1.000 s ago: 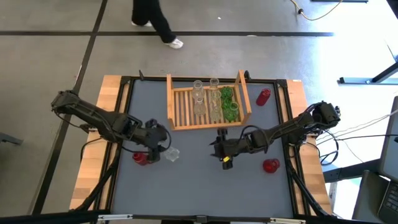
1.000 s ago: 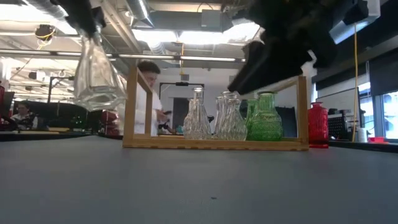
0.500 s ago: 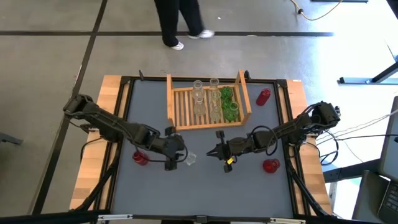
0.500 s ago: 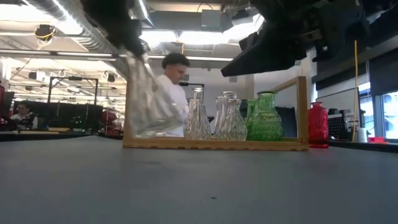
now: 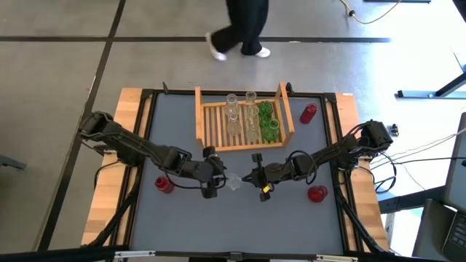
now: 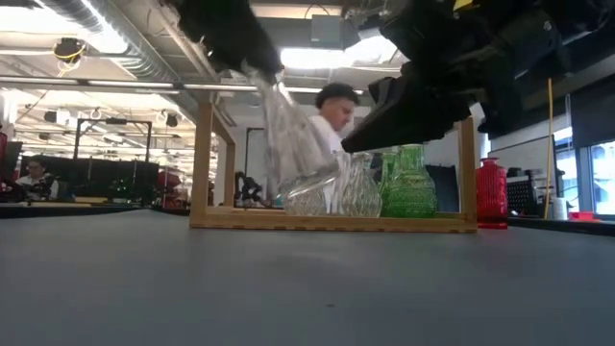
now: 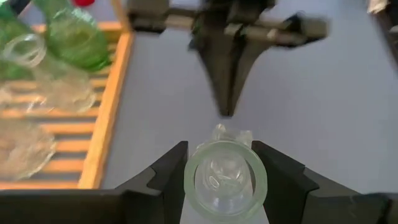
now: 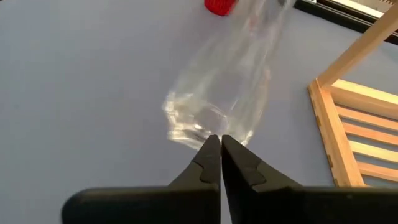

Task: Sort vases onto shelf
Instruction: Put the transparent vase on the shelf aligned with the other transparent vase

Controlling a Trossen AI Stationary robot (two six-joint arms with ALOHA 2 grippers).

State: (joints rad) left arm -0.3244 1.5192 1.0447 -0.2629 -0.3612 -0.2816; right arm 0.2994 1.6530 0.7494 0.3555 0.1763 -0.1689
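Note:
My left gripper (image 5: 216,180) is shut on a clear glass vase (image 5: 234,182) over the middle of the table, in front of the wooden shelf (image 5: 206,125). The vase (image 6: 291,144) slants, neck up and base low. My right gripper (image 5: 248,177) is shut, and its tips (image 8: 219,139) point at the vase's base (image 8: 189,124). Several clear and green vases (image 5: 255,120) stand upright on the shelf's slats. One red vase (image 5: 309,113) stands right of the shelf. Two more red vases (image 5: 164,185) (image 5: 317,193) stand on the table's near half. My left gripper pinches the clear vase's neck just under the mouth rim (image 7: 225,157), one finger (image 7: 169,171) on each side. It comes slanting down from the table's left. The vase points on past the fingers, lifted clear of the table, base toward my right gripper. My right gripper's shut tips (image 7: 226,111) stand at the vase's base; whether they touch it, I cannot tell.
A black rail (image 5: 145,131) frames the grey table top. Beyond the far edge a person (image 5: 244,29) walks across the floor. Bare table lies toward the near edge (image 5: 233,225).
My left gripper has carried the clear vase from the table's left toward the middle, up to my right gripper. The vase has tipped from hanging upright to slanting, base toward my right gripper. The person beyond the table has walked to the right.

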